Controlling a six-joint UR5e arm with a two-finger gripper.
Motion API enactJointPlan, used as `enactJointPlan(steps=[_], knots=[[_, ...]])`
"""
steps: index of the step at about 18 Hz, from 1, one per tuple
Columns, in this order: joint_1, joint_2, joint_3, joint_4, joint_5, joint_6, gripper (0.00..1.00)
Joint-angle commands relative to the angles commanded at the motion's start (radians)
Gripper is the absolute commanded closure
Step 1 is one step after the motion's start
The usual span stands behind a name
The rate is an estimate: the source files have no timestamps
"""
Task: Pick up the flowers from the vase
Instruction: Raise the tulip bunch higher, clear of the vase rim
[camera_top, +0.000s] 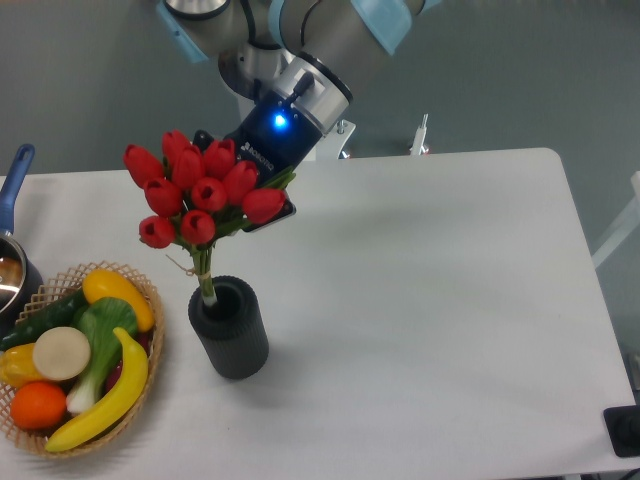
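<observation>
Where the black two-finger gripper (262, 196) meets the bunch of red tulips with green stems (197, 193), we see it clenched on them. Stem ends sit just inside the ribbed dark grey cylindrical vase (231, 329), beside a woven wicker basket (152, 330).
</observation>
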Motion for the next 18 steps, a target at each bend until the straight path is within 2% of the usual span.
enactJointPlan(steps=[7,11,16,18], knots=[[0.06,-0.002,0.049,0.0,-0.058,-0.043,0.63],[0.074,-0.012,0.109,0.0,-0.058,-0.089,0.63],[0.121,-0.023,0.158,0.0,-0.057,-0.072,0.63],[0.124,-0.043,0.17,0.0,-0.055,-0.013,0.63]])
